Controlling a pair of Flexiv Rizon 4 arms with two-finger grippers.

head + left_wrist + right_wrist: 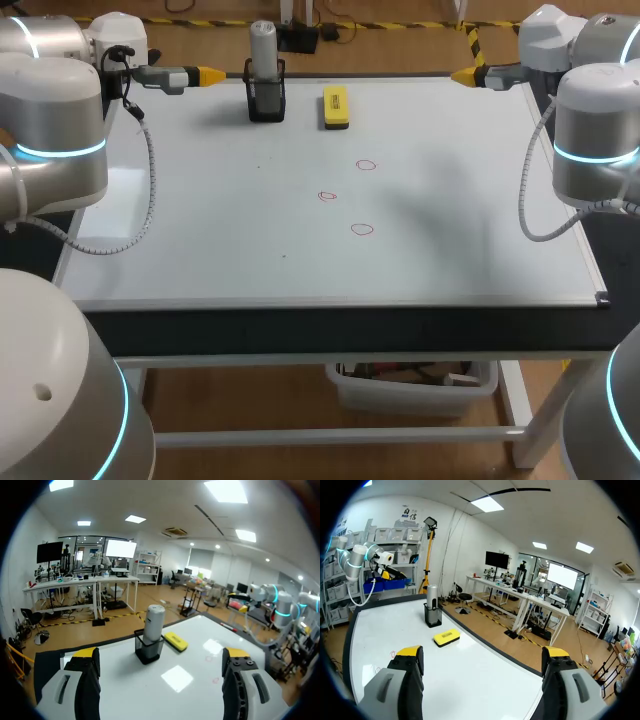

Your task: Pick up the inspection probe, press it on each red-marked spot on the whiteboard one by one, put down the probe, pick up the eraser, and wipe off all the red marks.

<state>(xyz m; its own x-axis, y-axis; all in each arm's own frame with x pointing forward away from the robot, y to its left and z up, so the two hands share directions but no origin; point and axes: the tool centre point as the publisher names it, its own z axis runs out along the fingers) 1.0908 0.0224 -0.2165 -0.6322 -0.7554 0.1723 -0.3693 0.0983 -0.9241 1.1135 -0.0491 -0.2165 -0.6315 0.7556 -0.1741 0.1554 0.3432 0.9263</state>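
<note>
- The whiteboard (200, 220) lies flat and covers nearly the whole top of the table (350, 335), whose dark front edge shows below it.
- The left arm (60, 130) comes in at the far left corner of the board and the right arm (590, 140) at the far right corner. Both are held above the surface.
- The left end effector (161, 657) points inward along the far edge, its yellow-tipped fingers spread wide with nothing between them.
- The right end effector (482, 652) faces it from the opposite corner, also spread wide and holding nothing.
- The inspection probe (263, 50) is a light grey cylinder with a rounded top. It stands upright in a black holder (266, 100) near the far edge of the board, closer to the left end effector.
- The eraser (336, 106) is a flat yellow block with a darker underside. It lies on the board just beside the holder, apart from it, on the side toward the right arm.
- Three red marks (366, 165) sit near the middle of the board as small, thin, hand-drawn rings, well apart from the probe and the eraser. The middle one (327, 196) is offset toward the left arm and the nearest one (362, 229) lies toward the front edge.
</note>
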